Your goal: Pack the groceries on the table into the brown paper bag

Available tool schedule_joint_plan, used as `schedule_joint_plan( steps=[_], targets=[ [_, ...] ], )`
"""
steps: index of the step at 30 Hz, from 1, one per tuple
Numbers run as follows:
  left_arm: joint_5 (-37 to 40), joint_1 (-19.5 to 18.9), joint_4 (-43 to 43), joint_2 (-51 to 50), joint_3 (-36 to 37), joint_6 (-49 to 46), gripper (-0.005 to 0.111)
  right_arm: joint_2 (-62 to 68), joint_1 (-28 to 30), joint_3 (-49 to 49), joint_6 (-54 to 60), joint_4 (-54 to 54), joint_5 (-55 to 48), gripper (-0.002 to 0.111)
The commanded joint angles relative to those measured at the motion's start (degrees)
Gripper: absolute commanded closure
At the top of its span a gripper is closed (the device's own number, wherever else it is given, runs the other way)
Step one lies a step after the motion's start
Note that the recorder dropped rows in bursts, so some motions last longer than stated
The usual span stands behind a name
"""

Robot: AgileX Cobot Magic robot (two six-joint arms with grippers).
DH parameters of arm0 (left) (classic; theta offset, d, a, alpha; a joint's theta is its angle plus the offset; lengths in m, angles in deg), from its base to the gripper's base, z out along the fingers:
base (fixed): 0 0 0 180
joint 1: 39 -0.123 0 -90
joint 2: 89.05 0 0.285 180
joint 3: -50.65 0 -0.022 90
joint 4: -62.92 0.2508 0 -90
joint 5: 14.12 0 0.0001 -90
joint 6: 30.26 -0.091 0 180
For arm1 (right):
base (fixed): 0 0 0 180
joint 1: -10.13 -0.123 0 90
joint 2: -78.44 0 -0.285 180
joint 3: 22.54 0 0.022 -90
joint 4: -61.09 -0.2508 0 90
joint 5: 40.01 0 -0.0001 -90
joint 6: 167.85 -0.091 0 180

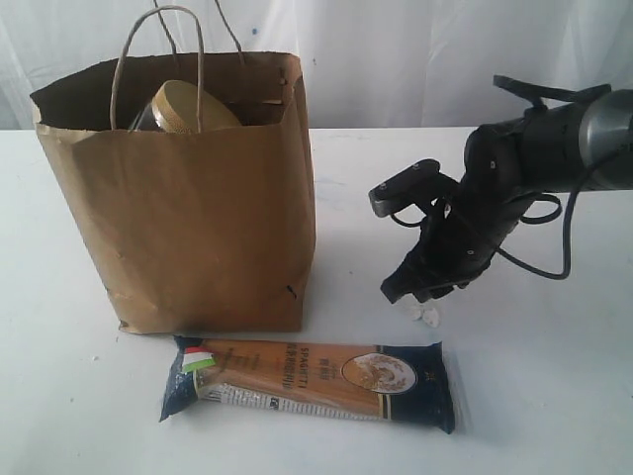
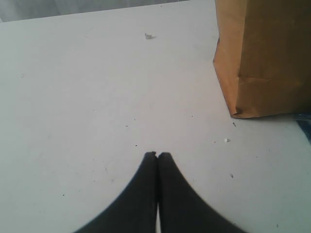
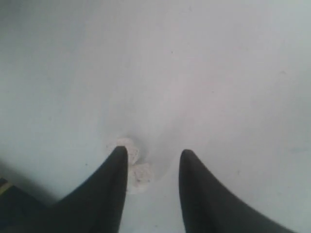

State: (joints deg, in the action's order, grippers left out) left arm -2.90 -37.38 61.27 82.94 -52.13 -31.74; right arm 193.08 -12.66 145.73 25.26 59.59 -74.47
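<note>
The brown paper bag point(image 1: 198, 218) stands upright on the white table point(image 1: 554, 396), and a gold-lidded jar point(image 1: 185, 106) shows in its open top. A long navy-orange spaghetti pack point(image 1: 316, 381) lies flat in front of the bag. Small white lumps point(image 1: 427, 315) rest on the table just below my right gripper point(image 1: 425, 289). In the right wrist view that gripper point(image 3: 153, 153) is open, with the lumps point(image 3: 140, 174) lying below the fingertips. My left gripper point(image 2: 157, 154) is shut and empty over bare table, well away from the bag point(image 2: 265, 58).
The right arm point(image 1: 534, 158) and its cables reach in from the right edge. A tiny white crumb point(image 2: 149, 36) lies far out on the table. A white curtain point(image 1: 415, 49) hangs behind the table.
</note>
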Motion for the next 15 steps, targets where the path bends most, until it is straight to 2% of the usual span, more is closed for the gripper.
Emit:
schedule_joint_plan(
  steps=[1,4,15],
  targets=[
    [-0.02,0.40,-0.23,0.23,0.00,-0.04,0.107,0.09,0.47,-0.30,1.76,-5.58,1.61,0.074],
    [-0.02,0.40,-0.23,0.23,0.00,-0.04,0.107,0.74,0.47,-0.30,4.93,-7.72,1.43,0.074],
    [-0.02,0.40,-0.23,0.23,0.00,-0.04,0.107,3.80,0.47,-0.30,4.70,-7.85,0.31,0.074]
  ],
)
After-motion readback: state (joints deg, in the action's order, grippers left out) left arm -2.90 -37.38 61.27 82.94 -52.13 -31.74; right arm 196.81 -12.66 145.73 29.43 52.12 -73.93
